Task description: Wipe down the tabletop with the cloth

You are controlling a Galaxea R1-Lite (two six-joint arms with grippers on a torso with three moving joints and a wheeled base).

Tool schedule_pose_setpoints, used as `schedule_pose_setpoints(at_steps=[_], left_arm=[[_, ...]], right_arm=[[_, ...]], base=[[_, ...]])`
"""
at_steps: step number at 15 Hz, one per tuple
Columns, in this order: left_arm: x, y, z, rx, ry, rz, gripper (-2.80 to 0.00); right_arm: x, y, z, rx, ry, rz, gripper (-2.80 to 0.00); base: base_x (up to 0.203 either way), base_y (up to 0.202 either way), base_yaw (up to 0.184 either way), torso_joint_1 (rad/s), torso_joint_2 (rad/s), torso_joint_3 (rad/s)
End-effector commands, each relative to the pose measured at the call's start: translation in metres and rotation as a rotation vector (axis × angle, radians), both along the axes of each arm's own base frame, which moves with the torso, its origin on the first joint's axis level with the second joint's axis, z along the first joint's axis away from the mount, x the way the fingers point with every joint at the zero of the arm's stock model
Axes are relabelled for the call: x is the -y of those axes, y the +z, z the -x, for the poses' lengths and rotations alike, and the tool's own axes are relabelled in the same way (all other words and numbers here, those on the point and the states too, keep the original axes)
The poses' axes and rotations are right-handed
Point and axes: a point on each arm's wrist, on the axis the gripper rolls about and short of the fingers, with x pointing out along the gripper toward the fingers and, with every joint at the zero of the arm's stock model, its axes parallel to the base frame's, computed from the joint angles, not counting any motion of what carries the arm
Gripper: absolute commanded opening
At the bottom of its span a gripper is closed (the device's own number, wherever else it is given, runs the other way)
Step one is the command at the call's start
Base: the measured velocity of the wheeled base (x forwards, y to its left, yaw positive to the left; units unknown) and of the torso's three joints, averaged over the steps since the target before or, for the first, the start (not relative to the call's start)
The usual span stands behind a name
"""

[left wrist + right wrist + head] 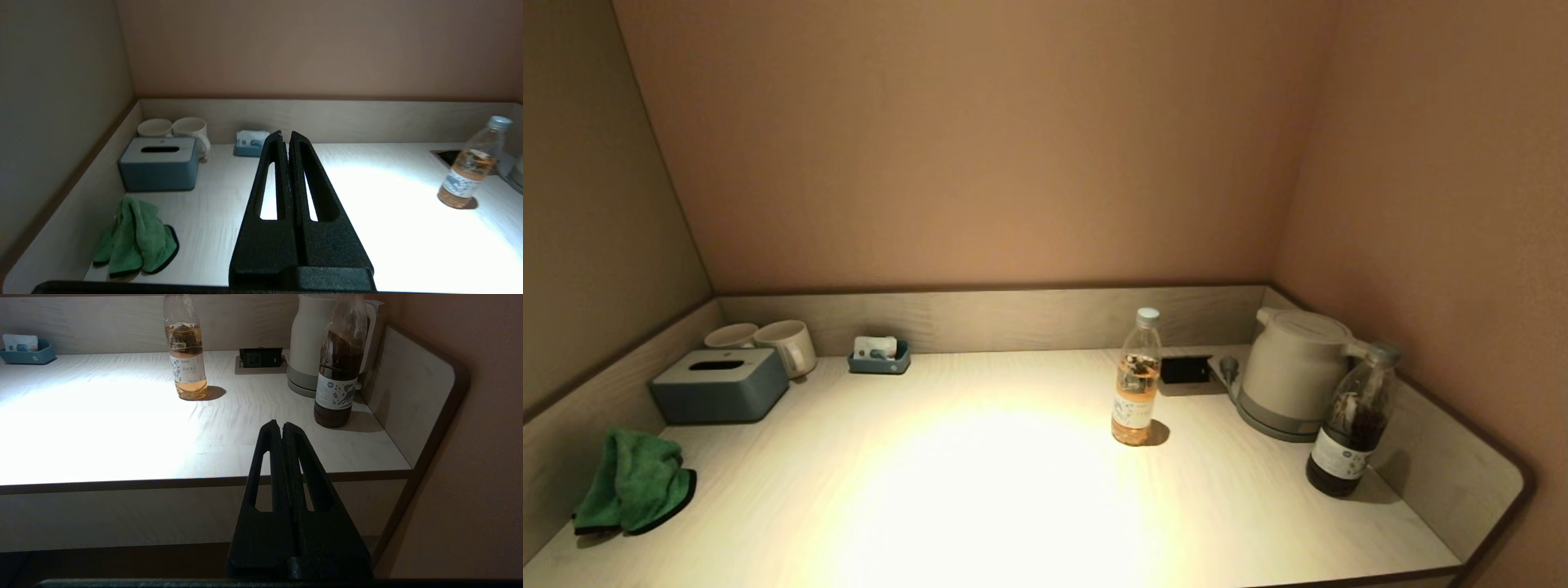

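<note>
Left gripper closed, empty, held above the near edge. Right gripper closed, empty, parked off the front edge. Cloth lies crumpled at the near left, against the side wall; likely soft, light, limp, so pinch a raised fold on top. Tabletop pale wood grain, probably smooth, under strong glare mid-surface. Further back: bottle, dark bottle, kettle, tissue box, mugs. Walls enclose three sides.

Left edge: cloth — lain on tabletop, before tissue box.
Back left: two mugs behind the box.
Centre-right: bottle.
Right: kettle — second bottle set before it.
</note>
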Motion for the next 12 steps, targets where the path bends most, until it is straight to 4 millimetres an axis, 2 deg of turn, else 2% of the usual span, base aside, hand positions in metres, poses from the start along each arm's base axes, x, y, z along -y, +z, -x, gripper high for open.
schedule_pose_setpoints(at_steps=[1,3,6,9,12], left_arm=[[0.013,-0.001,0.041,0.108,-0.022,-0.033,-2.8],[0.02,0.002,0.066,0.151,-0.025,-0.04,-2.8],[0.028,0.016,0.102,0.254,0.002,-0.018,-2.8],[0.027,0.021,0.128,0.285,-0.011,-0.006,-2.8],[0.024,0.025,0.134,0.298,-0.03,-0.01,-2.8]], right_arm=[[0.0,0.0,0.0,-0.001,0.001,0.0,-2.8],[0.0,0.0,0.0,-0.001,0.001,0.0,-2.8],[0.0,0.0,0.0,-0.001,0.001,0.0,-2.8],[0.0,0.0,0.0,-0.001,0.001,0.0,-2.8],[0.0,0.0,0.0,-0.001,0.001,0.0,-2.8]], base=[[0.0,0.0,0.0,0.0,0.0,0.0],[0.0,0.0,0.0,0.0,0.0,0.0],[0.0,0.0,0.0,0.0,0.0,0.0],[0.0,0.0,0.0,0.0,0.0,0.0],[0.0,0.0,0.0,0.0,0.0,0.0]])
